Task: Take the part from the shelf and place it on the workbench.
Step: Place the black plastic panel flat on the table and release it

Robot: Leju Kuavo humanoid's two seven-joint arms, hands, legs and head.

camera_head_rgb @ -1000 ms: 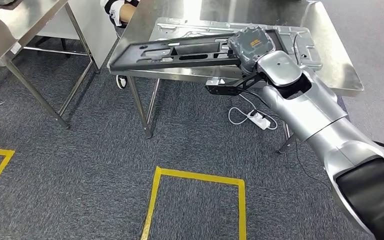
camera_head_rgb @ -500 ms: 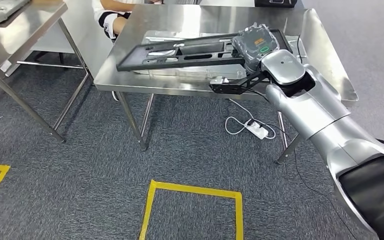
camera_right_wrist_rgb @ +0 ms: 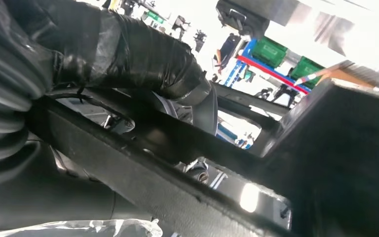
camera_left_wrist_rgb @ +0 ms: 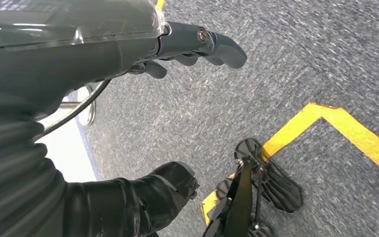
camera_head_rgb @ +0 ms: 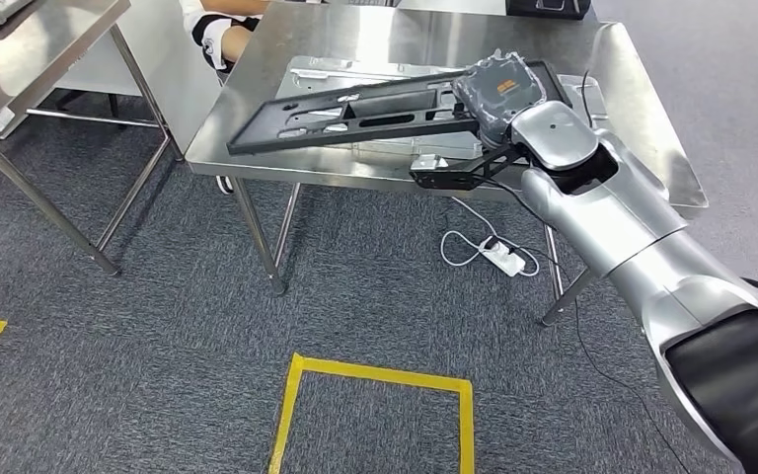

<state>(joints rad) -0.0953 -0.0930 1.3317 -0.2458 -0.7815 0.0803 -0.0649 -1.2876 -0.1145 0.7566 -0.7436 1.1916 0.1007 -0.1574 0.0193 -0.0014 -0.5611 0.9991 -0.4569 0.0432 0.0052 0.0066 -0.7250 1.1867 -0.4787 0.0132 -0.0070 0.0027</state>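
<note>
A long flat black part (camera_head_rgb: 355, 114) with cut-outs hangs level above the steel workbench (camera_head_rgb: 642, 118). My right hand (camera_head_rgb: 501, 91) grips its right end, and the part's left end stops short of the bench's left front corner. In the right wrist view my thumb (camera_right_wrist_rgb: 148, 54) wraps over the part's black frame (camera_right_wrist_rgb: 177, 177). A silver metal panel (camera_head_rgb: 336, 71) lies flat on the bench under the part. My left hand (camera_left_wrist_rgb: 143, 74) hangs over the grey carpet with its fingers curled and nothing in it.
A second steel table (camera_head_rgb: 30, 59) stands at the far left. A person's black-and-white shorts and bare knee are seen behind the bench. A white power strip (camera_head_rgb: 503, 259) and cables lie on the carpet beneath the bench. Yellow floor tape (camera_head_rgb: 375, 375) marks a square in front.
The whole scene has shifted as the camera moved. The black part, still in my right hand, now hangs slightly lower over the bench top.
</note>
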